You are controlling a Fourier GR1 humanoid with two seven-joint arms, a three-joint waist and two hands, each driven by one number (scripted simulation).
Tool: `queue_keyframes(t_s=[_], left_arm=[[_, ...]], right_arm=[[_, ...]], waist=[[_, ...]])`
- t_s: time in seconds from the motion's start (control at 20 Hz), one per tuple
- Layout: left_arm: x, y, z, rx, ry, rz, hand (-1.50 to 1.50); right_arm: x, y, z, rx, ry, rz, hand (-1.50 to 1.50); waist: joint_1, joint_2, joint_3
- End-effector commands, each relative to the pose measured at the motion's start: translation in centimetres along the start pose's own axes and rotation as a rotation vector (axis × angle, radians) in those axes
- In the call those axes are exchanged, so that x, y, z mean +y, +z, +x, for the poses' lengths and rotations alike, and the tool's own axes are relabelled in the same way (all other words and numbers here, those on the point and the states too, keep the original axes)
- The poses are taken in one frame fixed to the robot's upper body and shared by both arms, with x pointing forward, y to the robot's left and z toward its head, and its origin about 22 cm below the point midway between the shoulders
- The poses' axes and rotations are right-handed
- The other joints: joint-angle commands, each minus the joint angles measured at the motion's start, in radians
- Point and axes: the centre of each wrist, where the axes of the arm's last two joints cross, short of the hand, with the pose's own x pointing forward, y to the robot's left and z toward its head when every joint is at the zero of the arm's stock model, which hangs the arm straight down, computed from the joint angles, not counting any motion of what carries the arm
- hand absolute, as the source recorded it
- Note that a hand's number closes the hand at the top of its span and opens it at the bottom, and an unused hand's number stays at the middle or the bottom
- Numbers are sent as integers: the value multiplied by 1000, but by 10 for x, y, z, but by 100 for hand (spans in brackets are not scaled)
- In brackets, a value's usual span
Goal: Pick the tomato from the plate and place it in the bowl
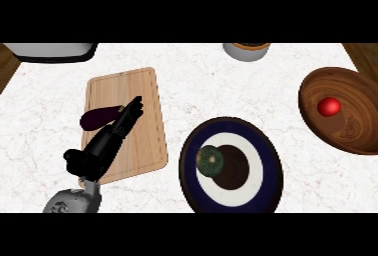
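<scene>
The tomato [329, 106], small, round and red, lies inside the wooden bowl [356, 135] at the right side of the marble counter [199, 75], resting on the bowl's inner surface toward its upper half. The plate [244, 196], with a dark blue rim, a white ring and a brown centre, sits left of the bowl and near the lower edge of the view; plate and bowl are close together but do not visibly touch. A dark green round item [210, 161] lies on the left part of the plate's centre; its identity cannot be told. The left hand [103, 145] extends over the wooden cutting board [136, 90] at the left of the counter, fingers straight and held together, holding nothing, pointing up and to the right. An eggplant [98, 118], dark purple, lies on the board just beside the fingertips, partly under them. The grey left forearm [74, 201] enters from the lower edge. A grey cylindrical container [247, 50] stands at the top edge, and a white object with a dark border [52, 51] occupies the upper left corner. The right hand does not appear in the view.
</scene>
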Motion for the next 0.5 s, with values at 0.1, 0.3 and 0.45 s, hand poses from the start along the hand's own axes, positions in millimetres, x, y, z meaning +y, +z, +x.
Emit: queue_keyframes(t_s=[0.1, 0.3, 0.45], left_arm=[[-6, 6, -2, 5, 1, -1, 0], [-8, -4, 9, -4, 1, 6, 0], [-3, -4, 9, -19, -5, 2, 0]], right_arm=[[-77, 5, -50, 62, -123, -130, -150], [-123, 30, -102, 40, -167, -157, -150], [-163, 37, -117, 57, -173, -151, -150]], waist=[[0, 0, 1], [-8, 0, 2], [0, 3, 2]])
